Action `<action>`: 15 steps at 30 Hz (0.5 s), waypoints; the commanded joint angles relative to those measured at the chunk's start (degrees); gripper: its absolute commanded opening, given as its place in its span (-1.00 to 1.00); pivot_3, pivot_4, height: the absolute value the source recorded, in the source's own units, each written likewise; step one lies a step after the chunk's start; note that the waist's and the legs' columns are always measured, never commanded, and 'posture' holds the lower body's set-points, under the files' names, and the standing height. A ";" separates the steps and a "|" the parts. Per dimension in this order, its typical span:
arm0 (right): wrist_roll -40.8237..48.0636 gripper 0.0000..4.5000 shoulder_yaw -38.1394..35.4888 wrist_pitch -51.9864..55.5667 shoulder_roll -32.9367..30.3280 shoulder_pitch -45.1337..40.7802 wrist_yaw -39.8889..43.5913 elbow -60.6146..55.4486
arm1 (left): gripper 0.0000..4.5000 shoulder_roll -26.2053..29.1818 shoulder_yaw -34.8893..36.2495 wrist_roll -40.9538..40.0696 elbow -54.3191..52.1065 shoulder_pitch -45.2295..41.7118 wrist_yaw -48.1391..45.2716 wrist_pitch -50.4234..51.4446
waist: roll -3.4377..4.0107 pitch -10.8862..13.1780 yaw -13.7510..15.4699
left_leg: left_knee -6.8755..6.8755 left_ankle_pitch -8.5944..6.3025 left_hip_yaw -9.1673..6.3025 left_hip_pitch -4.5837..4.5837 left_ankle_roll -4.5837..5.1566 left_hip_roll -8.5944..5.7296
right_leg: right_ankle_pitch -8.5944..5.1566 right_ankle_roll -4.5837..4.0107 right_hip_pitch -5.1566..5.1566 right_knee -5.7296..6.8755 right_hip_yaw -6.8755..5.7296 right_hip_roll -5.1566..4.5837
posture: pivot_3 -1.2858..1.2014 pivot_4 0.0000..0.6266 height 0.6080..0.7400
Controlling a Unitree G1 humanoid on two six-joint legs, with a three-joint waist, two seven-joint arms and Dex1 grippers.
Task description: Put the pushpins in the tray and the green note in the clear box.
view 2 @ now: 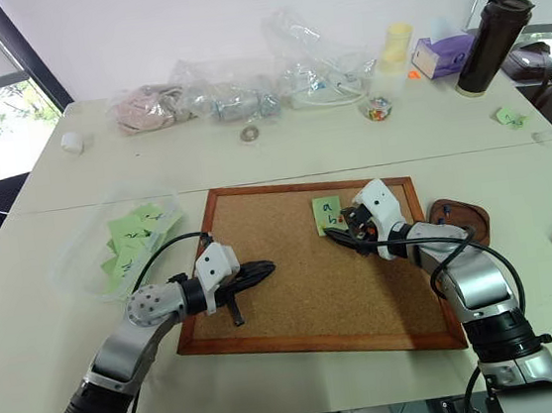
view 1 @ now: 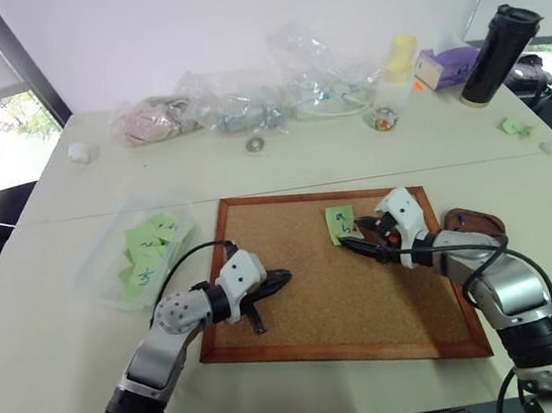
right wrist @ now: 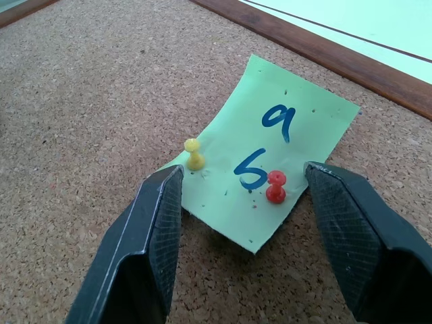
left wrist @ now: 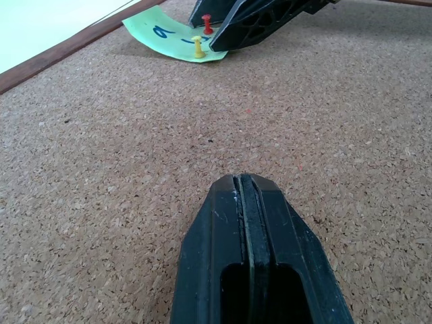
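Right gripper (right wrist: pixel 243 196) spread apart at frame bottom, straddling red pushpin (right wrist: pixel 275 187) and yellow pushpin (right wrist: pixel 194 154) pinning green note (right wrist: pixel 283 145) mid-frame. Left gripper (left wrist: pixel 246 185) closed, empty. Risk: off-centre closing, tearing note, flicking pin.

A pale table (view 1: pixel 71 330) carries the cork board (view 1: pixel 306 293), clear box (view 1: pixel 103 261), tray (view 1: pixel 477 218) and plastic bags (view 1: pixel 235 106).
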 commanded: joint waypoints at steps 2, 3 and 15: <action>0.19 0.29 -0.41 -0.38 0.93 -0.21 -0.29 -0.90 | -1.00 1.33 -1.38 2.43 3.02 1.93 0.06 2.95 | 0.00 0.00 0.00 | 0.00 0.00 0.00 0.00 0.00 0.00 | 0.00 0.00 0.00 0.00 0.00 0.00 | 0.03 -0.52 1.00; 0.28 0.29 -0.37 -0.28 1.06 -0.07 -0.34 -1.07 | -1.00 1.33 -1.39 2.40 3.03 1.86 0.03 2.99 | 0.00 0.00 -0.01 | 0.00 0.00 0.00 0.00 0.00 0.00 | 0.00 0.00 0.00 0.00 0.00 0.00 | 0.03 -0.52 1.00; -1.06 -0.98 -0.50 0.01 1.38 0.31 -1.30 0.01 | -1.00 1.79 -1.19 2.34 2.60 2.31 -0.25 2.75 | 0.00 0.00 -0.01 | -0.05 0.00 -0.01 0.00 0.00 0.01 | 0.00 0.00 -0.02 0.00 -0.01 0.00 | 0.03 -0.52 1.00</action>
